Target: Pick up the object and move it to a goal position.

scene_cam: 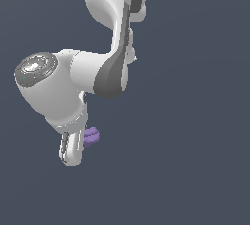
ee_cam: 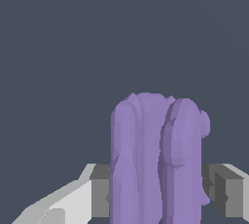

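The object point(ee_cam: 155, 159) is a light-purple lumpy block with a groove down it. In the wrist view it stands between my two fingers point(ee_cam: 99, 191), which press on both its sides. My gripper point(ee_cam: 158, 194) is shut on it. In the exterior view the object point(scene_cam: 91, 136) sticks out from the side of the white gripper point(scene_cam: 80, 143), below the arm's big white wrist link. Only a small part of it shows there. No goal marker shows in either view.
The white and grey arm point(scene_cam: 112, 67) fills the upper left and middle of the exterior view. Behind it is a plain dark blue-grey ground point(scene_cam: 195, 146) with no other objects in view.
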### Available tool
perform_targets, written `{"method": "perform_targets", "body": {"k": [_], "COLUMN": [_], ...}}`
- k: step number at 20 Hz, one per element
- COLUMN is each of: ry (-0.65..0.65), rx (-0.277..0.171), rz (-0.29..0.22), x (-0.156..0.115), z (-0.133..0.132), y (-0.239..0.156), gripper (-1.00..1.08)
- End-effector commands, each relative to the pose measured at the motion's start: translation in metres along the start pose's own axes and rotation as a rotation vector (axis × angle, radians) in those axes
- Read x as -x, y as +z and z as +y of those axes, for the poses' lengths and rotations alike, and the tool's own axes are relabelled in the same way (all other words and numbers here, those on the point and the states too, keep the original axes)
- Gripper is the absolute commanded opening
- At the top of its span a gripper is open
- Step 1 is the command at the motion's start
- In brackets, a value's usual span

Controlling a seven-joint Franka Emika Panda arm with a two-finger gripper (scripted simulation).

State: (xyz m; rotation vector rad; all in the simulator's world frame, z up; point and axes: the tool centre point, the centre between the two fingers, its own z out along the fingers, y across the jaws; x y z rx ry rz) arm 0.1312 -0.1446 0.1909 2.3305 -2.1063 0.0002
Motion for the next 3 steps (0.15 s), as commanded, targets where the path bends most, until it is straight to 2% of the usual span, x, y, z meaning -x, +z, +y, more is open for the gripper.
{"method": "perform_targets", "body": {"k": [1, 3], "ry": [0.0, 0.0], "rx": [0.0, 0.0], "rz": [0.0, 0.0], "x": [-0.0007, -0.0007], "z": [-0.0014, -0.0016], "y": [-0.0012, -0.0013], "gripper": [-1.0, -1.0]}}
